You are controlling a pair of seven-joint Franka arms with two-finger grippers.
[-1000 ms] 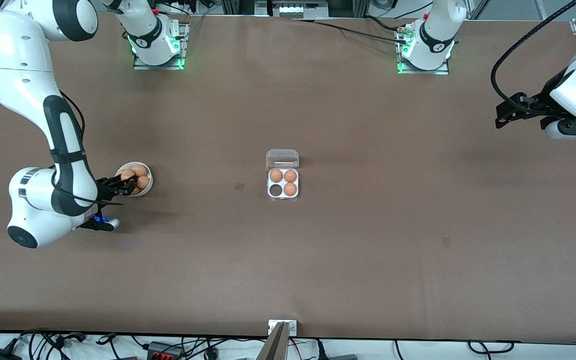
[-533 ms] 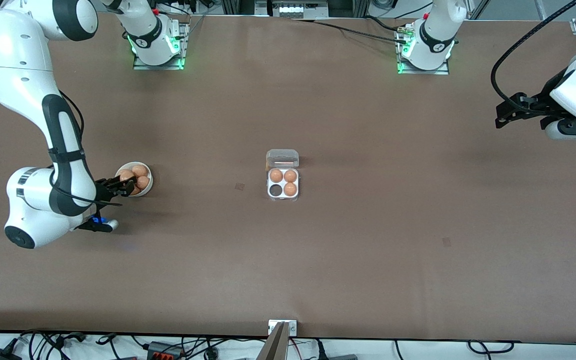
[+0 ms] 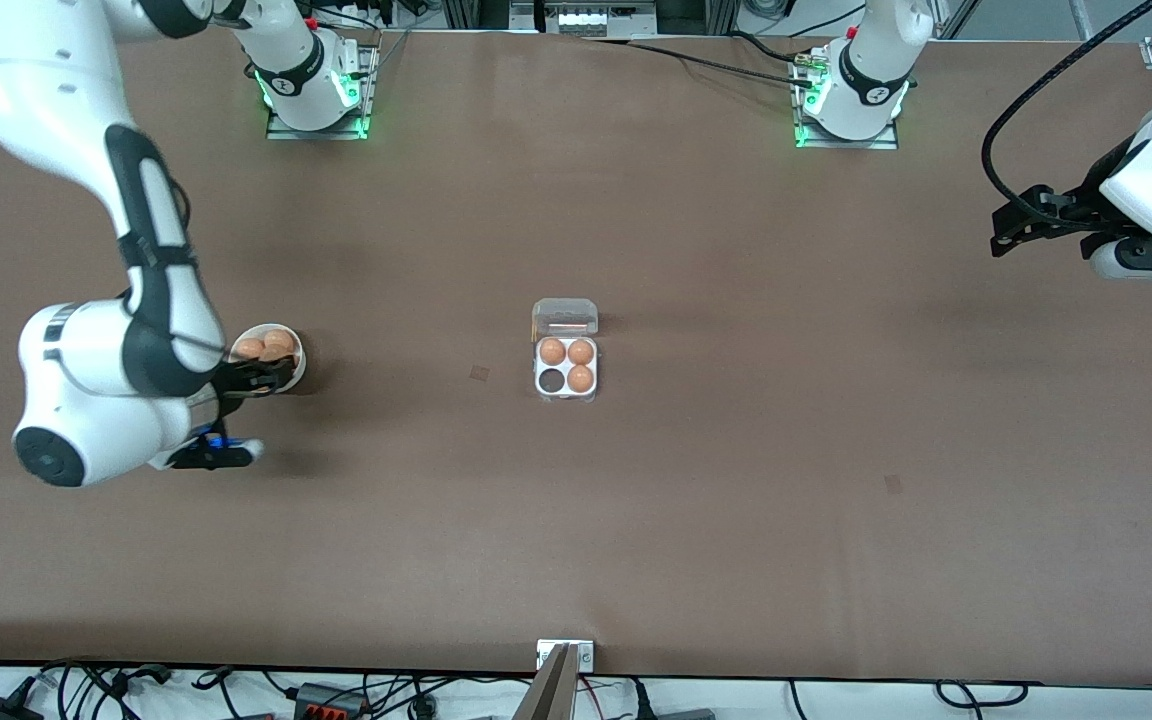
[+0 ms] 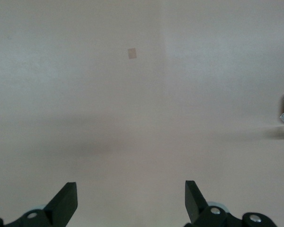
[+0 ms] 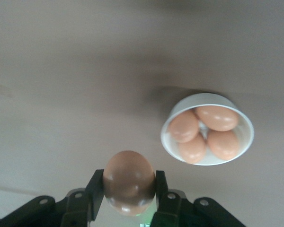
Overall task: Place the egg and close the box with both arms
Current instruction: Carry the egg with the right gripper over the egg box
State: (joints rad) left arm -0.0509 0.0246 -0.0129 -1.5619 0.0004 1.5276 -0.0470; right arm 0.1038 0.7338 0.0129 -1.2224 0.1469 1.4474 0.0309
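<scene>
Egg [image 5: 129, 182] sits pinched between the two black fingers of the right gripper [image 3: 266, 378], clamped on its middle and lifted clear of the white bowl [image 5: 168, 124], which lies just under and beside the gripper with four more eggs in it. The grip looks narrow against a smooth round shell, so, as I judge it, the main risk is slip: a quick swing toward the egg carton [image 3: 566, 398] could let the egg roll out of the fingers, and squeezing harder to stop that could crack it. The carton stands well apart from the right gripper, toward the middle of the table [image 3: 736, 520], its clear lid [image 3: 565, 316] hinged open, three cells filled and one dark cell [image 3: 549, 381] free. Lowering off-centre over that cell could knock a neighbouring egg or tip the light tray. The left gripper [image 3: 1014, 232] waits over the left arm's end of the table, fingers spread wide with nothing between them, far from the carton.
</scene>
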